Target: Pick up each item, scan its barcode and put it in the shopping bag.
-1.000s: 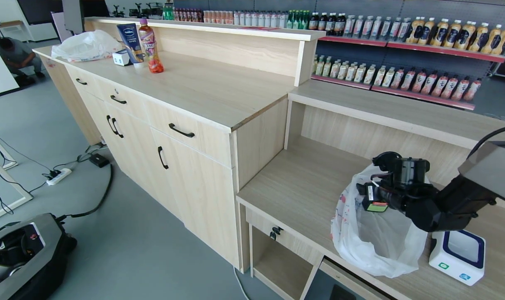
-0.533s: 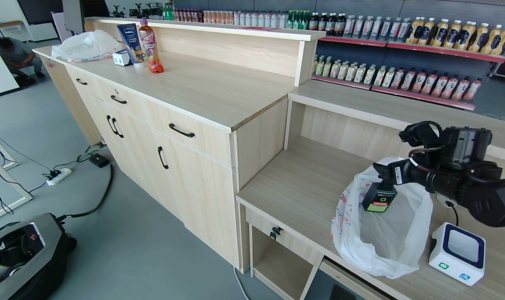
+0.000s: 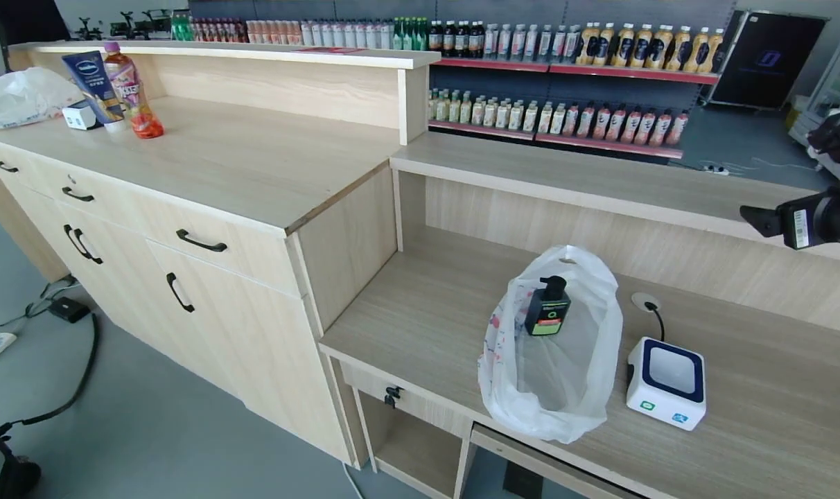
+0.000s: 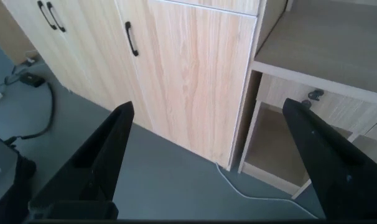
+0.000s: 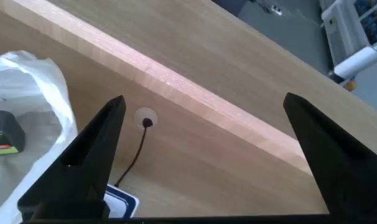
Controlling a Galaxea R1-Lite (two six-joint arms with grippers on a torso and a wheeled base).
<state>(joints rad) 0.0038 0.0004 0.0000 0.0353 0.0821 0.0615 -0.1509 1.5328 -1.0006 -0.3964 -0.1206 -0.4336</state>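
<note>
A white shopping bag point(image 3: 565, 388) stands open on the low counter point(image 3: 427, 312). A black pump bottle point(image 3: 547, 310) with a green label rests inside it, and the right wrist view catches the bag point(image 5: 33, 74) and the bottle point(image 5: 2, 134) at its edge. My right gripper point(image 3: 756, 216) hangs open and holds nothing, well above the counter and to the right of the bag; from its own wrist point(image 5: 204, 102) the wooden ledge lies between the fingers. A blue tube point(image 3: 91, 73), a red drink bottle point(image 3: 130, 90) and a small white box point(image 3: 80, 115) stand on the high counter at far left. My left gripper point(image 4: 207, 107) is open over the floor by the cabinet.
A white barcode scanner point(image 3: 666, 382) with a blue frame sits just right of the bag, its cable running to a hole point(image 3: 645, 301) in the counter. A crumpled white bag point(image 3: 14, 97) lies at far left. Shelves of bottles point(image 3: 552, 83) stand behind. Cabinet doors point(image 4: 176, 68) face the left gripper.
The head camera has turned to the right. My right gripper let go of the black bottle, which now sits in the bag, and has pulled up and away to the right.
</note>
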